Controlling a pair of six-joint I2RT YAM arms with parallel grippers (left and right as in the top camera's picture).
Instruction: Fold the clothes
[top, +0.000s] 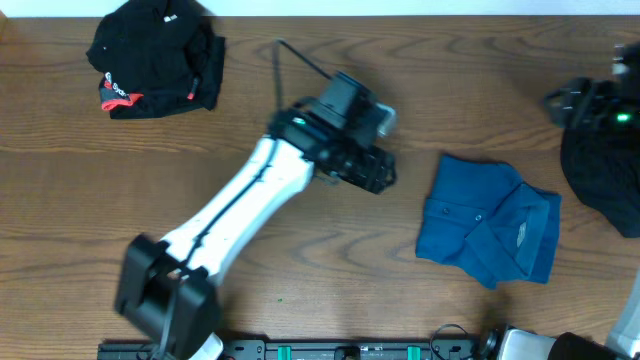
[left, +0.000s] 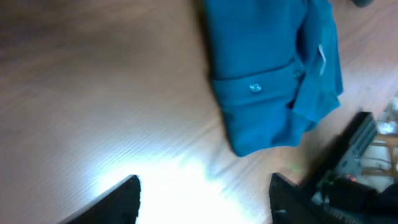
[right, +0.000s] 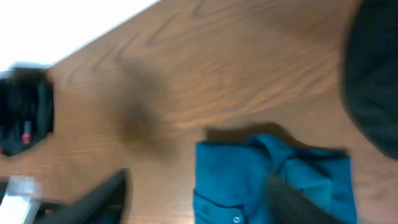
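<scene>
Fabric bunched at ten o'clock from my left gripper (top: 378, 172), near the far edge of the wooden table (top: 80, 200), is the black garment with red-and-white trim (top: 155, 55). My left jaws stand apart over bare wood and hold nothing. At four o'clock from them, close by, the teal shirt (top: 488, 218) lies folded flat with its buttons showing. Past it, at three o'clock by the table's right edge, rests the plain dark garment (top: 605, 175). My right gripper (right: 199, 186) hovers above that side, blurred, with its jaws apart and empty.
</scene>
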